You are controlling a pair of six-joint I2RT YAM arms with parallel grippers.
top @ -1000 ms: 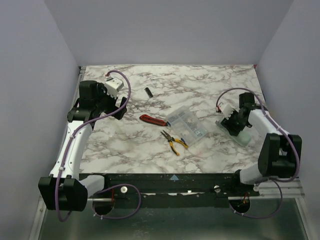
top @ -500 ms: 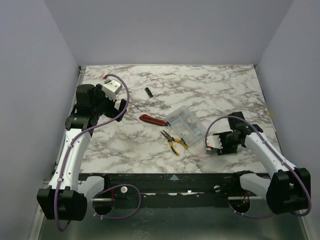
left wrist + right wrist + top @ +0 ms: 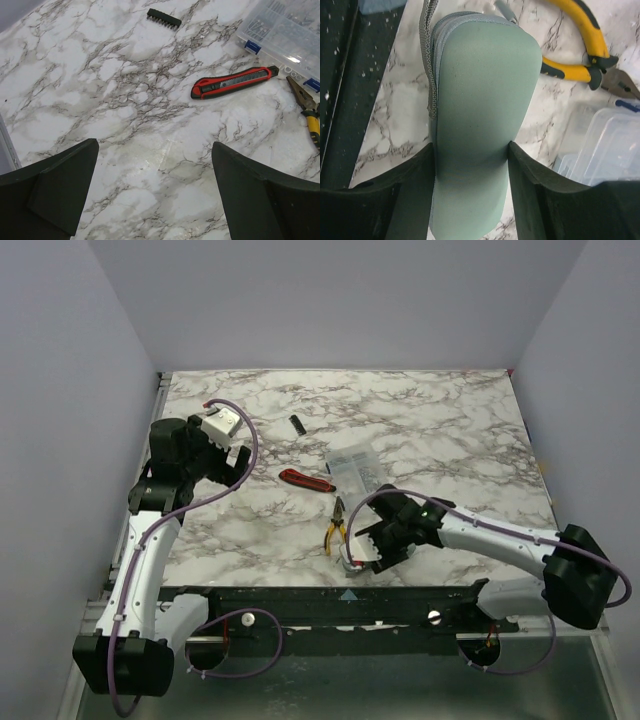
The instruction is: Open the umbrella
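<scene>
The umbrella shows only as its mint-green tube case (image 3: 480, 100) with a grey zip and strap; canopy, shaft and handle are hidden. My right gripper (image 3: 472, 165) is shut on the case's middle, one finger on each side, holding it low over the table's front edge near the black rail. In the top view the right gripper (image 3: 366, 545) reaches left across the front middle, and the case (image 3: 349, 558) barely shows beyond it. My left gripper (image 3: 238, 454) hangs open and empty over bare marble at the left; its fingers stand wide apart in the left wrist view (image 3: 155, 165).
Yellow-handled pliers (image 3: 334, 525) lie just beyond the case, also in the right wrist view (image 3: 580, 45). A clear plastic parts box (image 3: 355, 472) sits behind them. A red utility knife (image 3: 235, 81) and a small black strip (image 3: 164, 18) lie mid-table.
My right arm has swung from the right side of the table to the front middle, carrying the case. The parts box and pliers have shifted. My left arm has drawn back slightly.
</scene>
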